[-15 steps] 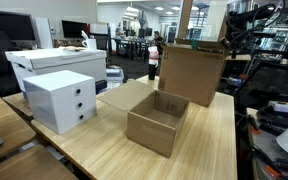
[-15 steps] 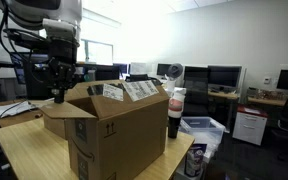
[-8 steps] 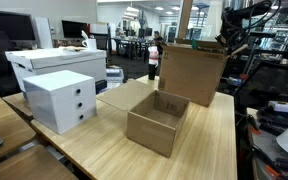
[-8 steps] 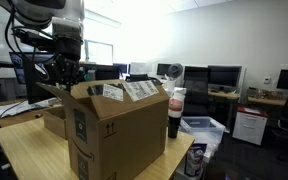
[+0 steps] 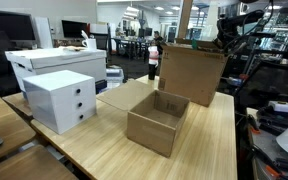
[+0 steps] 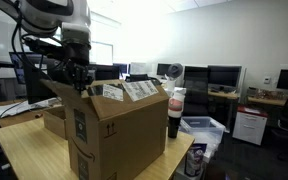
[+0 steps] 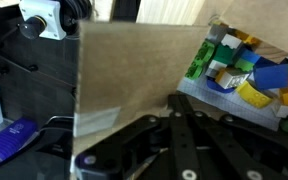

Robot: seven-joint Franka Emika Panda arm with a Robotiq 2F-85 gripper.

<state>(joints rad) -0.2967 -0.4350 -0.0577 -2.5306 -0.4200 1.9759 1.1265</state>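
Note:
My gripper (image 5: 227,38) hangs at the top rim of a tall open cardboard box (image 5: 192,72), at its far side. In an exterior view the gripper (image 6: 76,80) sits just over the box's (image 6: 119,125) open left corner. In the wrist view the black fingers (image 7: 176,105) lie pressed together with nothing between them. A cardboard flap (image 7: 134,65) fills the view ahead of them. Several coloured toy blocks (image 7: 239,65) lie on a pale sheet inside the box, to the right of the fingers.
A small open cardboard box (image 5: 159,120) stands on the wooden table (image 5: 209,140) in front of the tall one. A white drawer unit (image 5: 61,98) and a white box (image 5: 54,60) stand at the left. A white and black bottle (image 6: 174,112) stands beside the tall box. Office desks and monitors surround the table.
The arm has moved sideways toward the tall box; the gripper was beside its corner and still hangs at the top rim there.

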